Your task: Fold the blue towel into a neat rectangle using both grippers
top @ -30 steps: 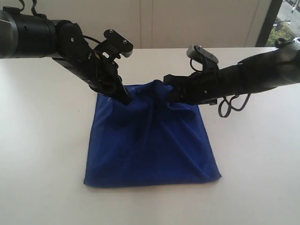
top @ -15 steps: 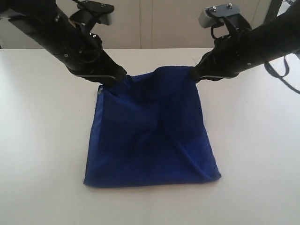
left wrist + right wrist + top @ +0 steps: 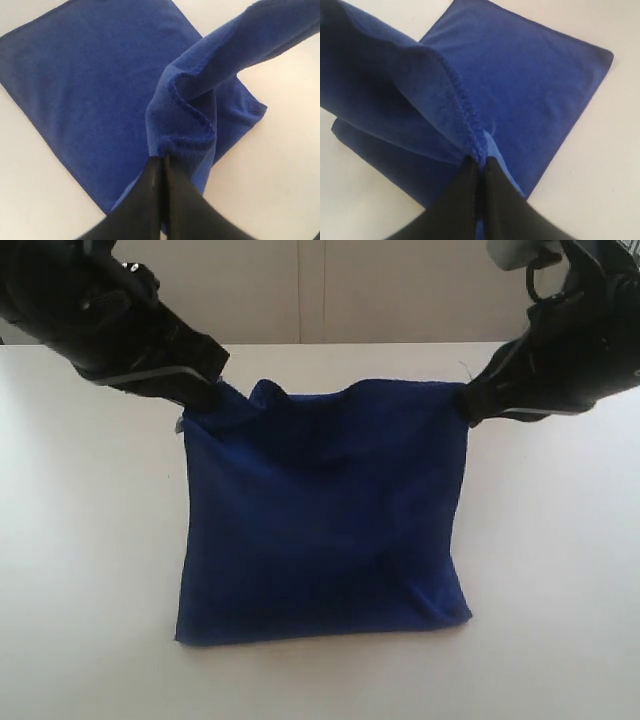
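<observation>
Blue towel hangs from two lifted corners, near edge on the surface. Left pincer and right pincer each clamp one.

Exterior camera faces the table; close wrist cameras overlook the towel.

No legible text or markings anywhere.

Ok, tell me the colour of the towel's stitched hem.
Royal blue, matching the rest of the blue towel; the hem shows best in the right wrist view.
</observation>
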